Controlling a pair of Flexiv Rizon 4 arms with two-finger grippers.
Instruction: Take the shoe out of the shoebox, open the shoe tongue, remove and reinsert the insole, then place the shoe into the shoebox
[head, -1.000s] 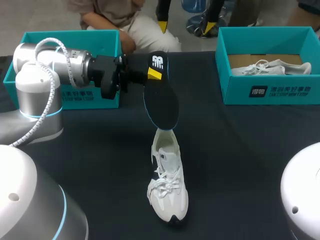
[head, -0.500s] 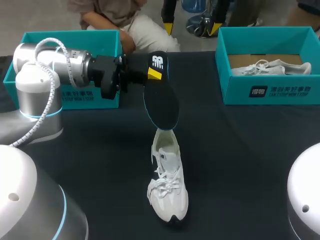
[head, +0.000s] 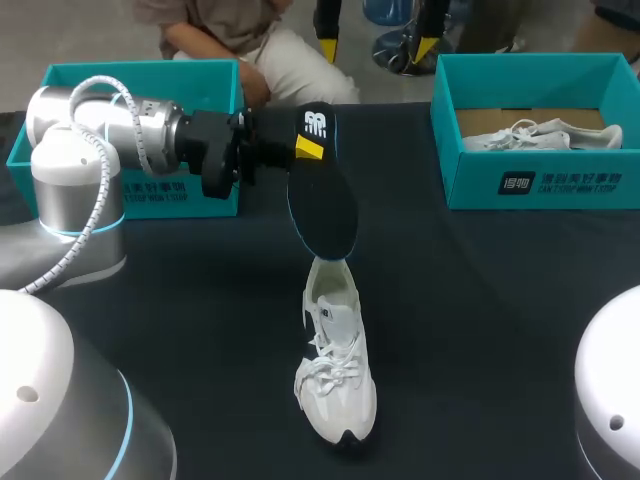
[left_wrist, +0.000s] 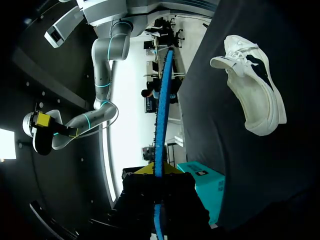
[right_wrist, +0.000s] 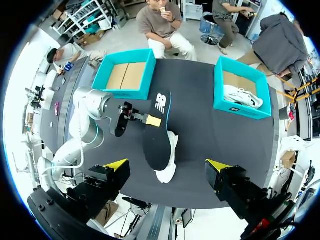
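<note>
- Table (head: 480, 300): covered in dark cloth; it bears both boxes and the shoe.
- Left arm (head: 110, 130): silver and white, entering from the left side and lying level above the table, in front of the left box.
- Left shoebox (head: 150, 195): teal, at the far left corner, brown lining showing inside.
- Right shoebox (head: 540, 180): teal, at the far right; a second white shoe (head: 530, 135) lies inside it.
- Insole (head: 322, 200): dark with a blue edge, held in the air with its heel end up. Its toe end hangs at the shoe's heel opening; contact there cannot be told.
- Shoe (head: 335, 370): white, laced, standing on its sole mid-table outside both boxes, toe toward the robot.
- Left gripper (head: 305, 148): fingers pressed on either face of the insole near its heel end.
- Right gripper (right_wrist: 167, 165): high above the table, yellow tips spread wide, grasping nothing.
</note>
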